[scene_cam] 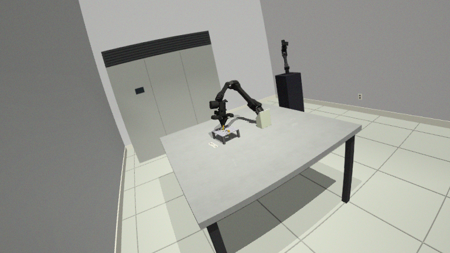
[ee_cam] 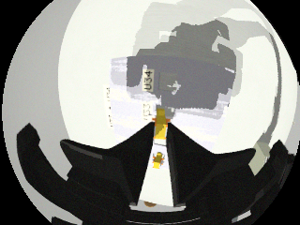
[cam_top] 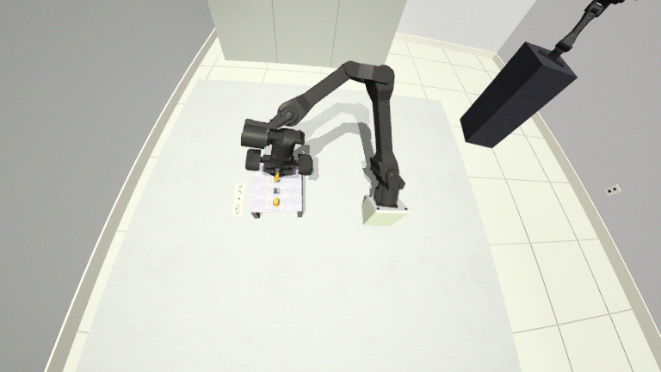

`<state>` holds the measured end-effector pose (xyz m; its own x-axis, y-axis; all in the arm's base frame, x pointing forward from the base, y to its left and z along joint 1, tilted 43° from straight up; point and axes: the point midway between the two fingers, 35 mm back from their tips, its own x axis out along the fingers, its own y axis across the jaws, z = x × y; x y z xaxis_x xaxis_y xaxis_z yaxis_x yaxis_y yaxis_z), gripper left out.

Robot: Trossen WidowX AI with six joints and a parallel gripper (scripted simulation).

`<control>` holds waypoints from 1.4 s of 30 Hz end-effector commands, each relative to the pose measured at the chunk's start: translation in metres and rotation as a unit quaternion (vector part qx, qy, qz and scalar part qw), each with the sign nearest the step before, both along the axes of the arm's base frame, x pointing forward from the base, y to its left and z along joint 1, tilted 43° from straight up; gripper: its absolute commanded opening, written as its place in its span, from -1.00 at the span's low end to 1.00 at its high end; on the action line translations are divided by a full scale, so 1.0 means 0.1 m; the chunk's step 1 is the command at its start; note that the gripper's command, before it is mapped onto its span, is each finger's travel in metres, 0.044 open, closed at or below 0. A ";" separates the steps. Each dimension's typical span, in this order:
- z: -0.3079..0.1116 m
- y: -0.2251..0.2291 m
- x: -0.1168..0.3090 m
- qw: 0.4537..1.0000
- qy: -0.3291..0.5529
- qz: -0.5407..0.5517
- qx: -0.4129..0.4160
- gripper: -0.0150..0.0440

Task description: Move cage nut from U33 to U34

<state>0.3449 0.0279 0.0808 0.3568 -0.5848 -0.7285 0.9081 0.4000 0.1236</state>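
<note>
- Left of the plate, a paper slip (cam_top: 237, 199) (scene_cam: 213, 144) (ee_cam: 109, 107) is lying flat on the table (cam_top: 292, 289) (scene_cam: 265, 157), apart from it.
- The plate (cam_top: 290, 201) (scene_cam: 234, 130) (ee_cam: 124, 124) is standing on short dark legs, its label strip running along the holes on their left in the top view.
- The U34 label (ee_cam: 148, 80) is showing clearly in the wrist view, with the U34 hole (ee_cam: 168, 82) lying beside it in shadow, no nut sitting in it.
- Over the plate's far part, the gripper (cam_top: 276, 174) (scene_cam: 223, 126) (ee_cam: 160, 127) is pointing down, its fingers clamping on the yellow nut (cam_top: 276, 178) (scene_cam: 223, 127) (ee_cam: 160, 127).
- That nut is standing upright between the fingertips, above the plate; its exact height and its wings are not showing clearly enough to tell.
- The middle hole (cam_top: 276, 190) is gaping dark between the held nut and the other nut (cam_top: 276, 201) (scene_cam: 228, 131) (ee_cam: 158, 160), which is sitting at the plate's near end.
- Right of the plate and well apart, the pale base block (cam_top: 385, 218) (scene_cam: 264, 119) (ee_cam: 259, 159) is carrying the arm (cam_top: 382, 124) (scene_cam: 244, 94), which is arching back over to the plate.
- Farther right, beyond the table, a dark pedestal (cam_top: 516, 95) (scene_cam: 289, 91) is supporting a second arm (cam_top: 582, 21) (scene_cam: 284, 54).
</note>
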 end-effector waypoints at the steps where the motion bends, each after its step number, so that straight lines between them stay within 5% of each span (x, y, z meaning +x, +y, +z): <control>1: 0.01 0.00 0.00 1.000 -0.001 -0.001 -0.001 -0.38; 42: 0.06 0.05 -0.01 1.000 -0.001 -0.001 -0.001 -0.38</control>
